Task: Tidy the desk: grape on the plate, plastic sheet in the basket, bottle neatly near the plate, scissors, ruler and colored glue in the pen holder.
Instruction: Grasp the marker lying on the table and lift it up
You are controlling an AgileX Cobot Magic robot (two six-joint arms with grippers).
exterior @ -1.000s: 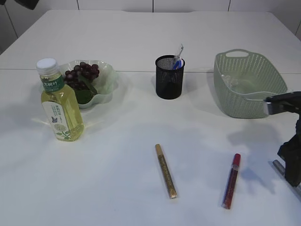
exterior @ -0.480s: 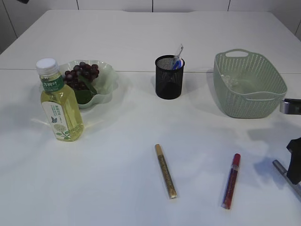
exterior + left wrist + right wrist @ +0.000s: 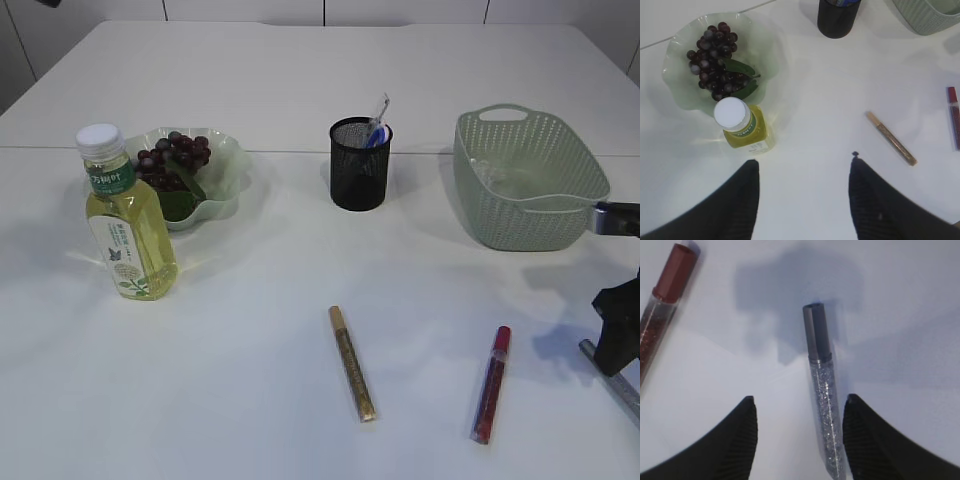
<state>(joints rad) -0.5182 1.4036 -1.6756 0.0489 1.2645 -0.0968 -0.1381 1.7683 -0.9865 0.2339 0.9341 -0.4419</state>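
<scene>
Right gripper (image 3: pixel 796 440) jaws apart, holding nothing, straddling silver glitter glue (image 3: pixel 822 385) lying flat on the table (image 3: pixel 300 60), grey cap at 12 o'clock. The right wrist view shows its sparkly clear barrel.

Left gripper (image 3: pixel 804 195) open, empty, above the bottle (image 3: pixel 742 127).

Wavy green plate (image 3: pixel 228 160) holds grapes (image 3: pixel 172 160). Mesh pen holder (image 3: pixel 358 165) has items, unclear which. Perforated basket (image 3: pixel 530 180) holds clear plastic sheet (image 3: pixel 510 180). Gold glue (image 3: pixel 352 362) and red glue (image 3: pixel 490 385) lie loose at 6 o'clock.
</scene>
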